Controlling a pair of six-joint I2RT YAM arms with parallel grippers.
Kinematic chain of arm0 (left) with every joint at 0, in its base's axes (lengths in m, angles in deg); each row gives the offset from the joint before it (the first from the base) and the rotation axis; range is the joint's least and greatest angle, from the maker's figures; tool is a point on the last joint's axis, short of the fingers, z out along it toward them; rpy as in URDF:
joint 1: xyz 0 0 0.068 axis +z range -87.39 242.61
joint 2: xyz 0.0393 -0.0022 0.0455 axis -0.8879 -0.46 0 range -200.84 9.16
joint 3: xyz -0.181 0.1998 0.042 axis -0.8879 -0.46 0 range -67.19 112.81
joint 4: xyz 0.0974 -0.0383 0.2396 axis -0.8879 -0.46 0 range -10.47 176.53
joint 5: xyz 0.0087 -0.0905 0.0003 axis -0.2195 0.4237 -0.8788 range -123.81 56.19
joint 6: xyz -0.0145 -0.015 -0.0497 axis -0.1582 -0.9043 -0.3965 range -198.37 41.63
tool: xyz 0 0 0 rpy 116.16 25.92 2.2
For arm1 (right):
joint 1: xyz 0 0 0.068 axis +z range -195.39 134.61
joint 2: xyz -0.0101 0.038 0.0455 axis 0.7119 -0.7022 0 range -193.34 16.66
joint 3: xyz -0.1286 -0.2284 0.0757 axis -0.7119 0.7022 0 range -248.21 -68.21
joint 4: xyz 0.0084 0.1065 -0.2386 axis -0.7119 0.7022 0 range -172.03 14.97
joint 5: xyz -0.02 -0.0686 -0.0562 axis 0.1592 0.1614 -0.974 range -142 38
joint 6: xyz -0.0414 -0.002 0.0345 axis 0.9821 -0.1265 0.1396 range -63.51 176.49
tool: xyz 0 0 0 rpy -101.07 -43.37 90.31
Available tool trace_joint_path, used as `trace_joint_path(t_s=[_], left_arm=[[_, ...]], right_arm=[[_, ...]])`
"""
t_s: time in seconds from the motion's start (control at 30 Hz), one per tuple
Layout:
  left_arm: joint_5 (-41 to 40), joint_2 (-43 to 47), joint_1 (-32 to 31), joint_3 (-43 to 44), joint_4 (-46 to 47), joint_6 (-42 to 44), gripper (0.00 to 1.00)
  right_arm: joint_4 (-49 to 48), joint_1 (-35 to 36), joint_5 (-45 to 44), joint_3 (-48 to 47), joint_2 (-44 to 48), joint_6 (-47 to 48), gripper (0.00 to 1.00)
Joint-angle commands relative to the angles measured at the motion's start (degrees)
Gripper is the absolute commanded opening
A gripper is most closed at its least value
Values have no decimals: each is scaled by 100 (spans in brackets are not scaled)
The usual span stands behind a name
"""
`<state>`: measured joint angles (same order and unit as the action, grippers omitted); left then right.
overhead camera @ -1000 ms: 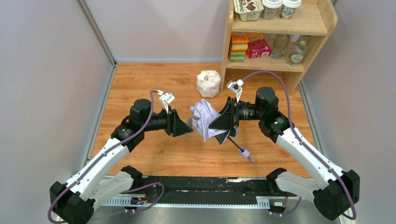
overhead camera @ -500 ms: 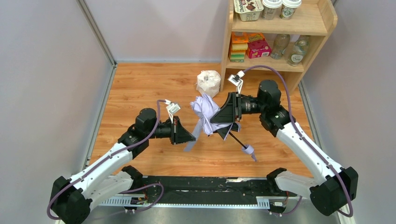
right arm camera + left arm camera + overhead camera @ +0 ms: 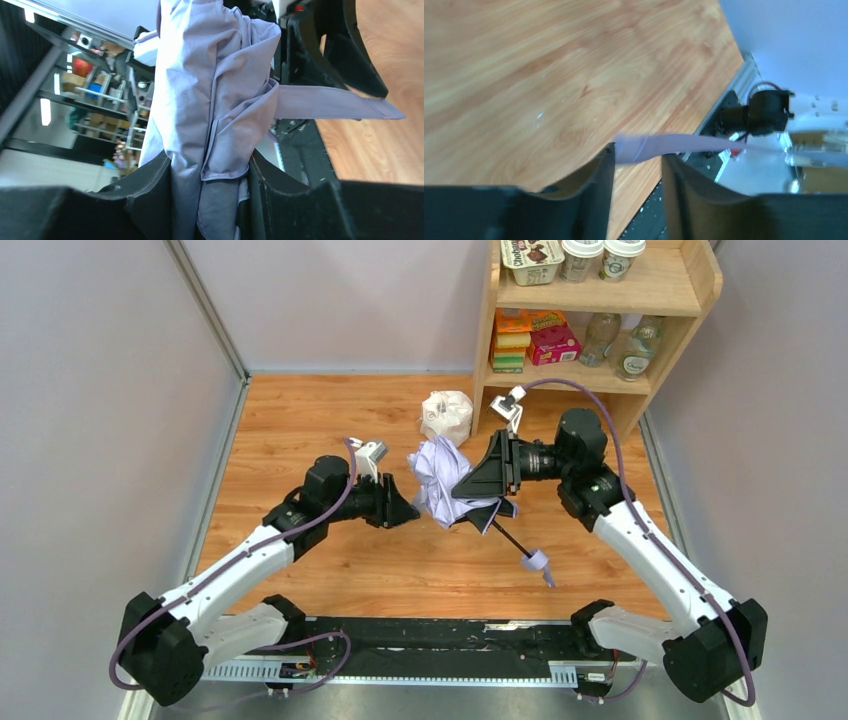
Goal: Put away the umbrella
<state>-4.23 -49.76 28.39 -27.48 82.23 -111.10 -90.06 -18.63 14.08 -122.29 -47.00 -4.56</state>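
The umbrella [image 3: 440, 480] hangs in the air, its crumpled lavender canopy clamped in the right pincer [image 3: 210, 167], and only that wrist view shows the folds squeezed between both fingers, with the flat strap [image 3: 335, 102] sticking out sideways. Only the top view shows the thin black shaft [image 3: 508, 540] slanting down to the small lavender handle [image 3: 537, 562] close over the wooden worktop [image 3: 300, 420]. The left pincer [image 3: 636, 155] sits just left of the canopy, partly open; its own view shows the strap crossing the gap at its tips, not pinched
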Motion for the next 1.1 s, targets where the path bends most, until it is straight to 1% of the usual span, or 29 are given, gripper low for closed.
trace_joint_path(t_s=[0.0, 0.07, 0.1, 0.13, 0.17, 0.2, 0.23, 0.33, 0.4, 0.47, 0.53, 0.57, 0.67, 0.77, 0.9, 0.97, 1.0, 1.07], left_arm=[[-1425, 528, 29, 151, -1079, -128, 63], [-1901, 888, 29, 274, -1597, -163, 72], [-2069, 1004, 29, 301, -1818, -155, 73], [-2384, 1275, 29, 353, -2177, -172, 73], [-2526, 1416, 29, 397, -2546, -181, 73], [-2850, 1618, 29, 476, -2785, -251, 73], [-2931, 1742, 29, 503, -3074, -269, 73], [-3064, 2207, 38, 521, -3271, -365, 73], [-2994, 2358, 29, 477, -3245, -409, 73], [-2809, 2393, 29, 451, -3209, -479, 73], [-2625, 2358, 29, 451, -3148, -541, 73], [-2503, 2341, 29, 451, -3095, -576, 73], [-2308, 2367, 29, 424, -2963, -647, 72], [-2238, 2498, 29, 415, -3007, -735, 72], [-2404, 2814, 29, 398, -3279, -884, 72], [-2466, 3025, 29, 302, -3376, -989, 71], [-2492, 3166, 29, 284, -3454, -1051, 71], [-2606, 3289, 38, 231, -3630, -1156, 71]], right_arm=[[2119, -127, -437, -1033, 117, 2034, 0], [2192, -294, -508, -999, 47, 2264, 0], [2401, -338, -770, -1025, 20, 2587, 0], [3012, -356, -1060, -1147, 3, 3156, 0], [3453, -347, -1419, -1270, -15, 3640, 0], [3849, -356, -1832, -1410, -32, 4028, 0], [4149, -347, -2271, -1551, -50, 4449, 0], [4958, -347, -4220, -1938, -120, 5558, 0], [5136, -347, -5730, -2000, -156, 6069, 0], [5337, -347, -6918, -2158, -226, 6570, 0], [5487, -347, -7887, -2325, -313, 7017, 0], [5540, -347, -8196, -2422, -357, 7211, 0], [5436, -15, -9102, -2405, -506, 7835, 0], [5190, 556, -9989, -2020, -919, 8319, 0], [3743, 1400, -10580, -843, -1192, 8847, 0], [2698, 1742, -10791, -298, -1385, 8996, 0], [2232, 1936, -10983, -43, -1534, 9128, 0], [1676, 2506, -11274, 213, -2025, 9304, 0]])
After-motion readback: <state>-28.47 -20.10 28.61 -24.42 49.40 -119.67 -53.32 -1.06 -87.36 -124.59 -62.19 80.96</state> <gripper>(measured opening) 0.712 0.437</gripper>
